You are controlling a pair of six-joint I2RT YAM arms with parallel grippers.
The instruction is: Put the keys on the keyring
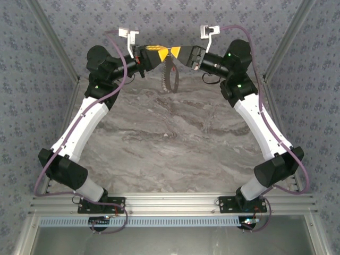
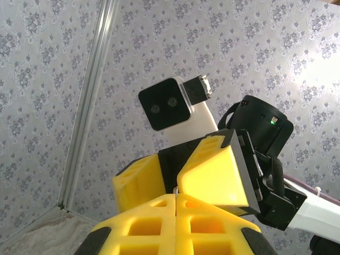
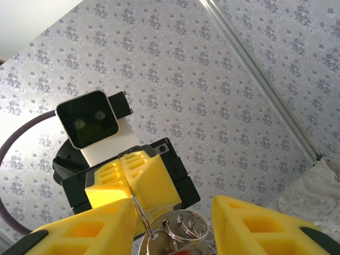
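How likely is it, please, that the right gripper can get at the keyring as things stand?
Probably yes: the keyring sits between the open fingers of the right gripper with nothing in between, while the left gripper pinches its thin wire from the opposite side.

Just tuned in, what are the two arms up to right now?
Over the far edge of the table, the left gripper is shut on the keyring, which hangs from its tips. The right gripper sits open around the ring. A red bit, likely the keys, shows beside it.
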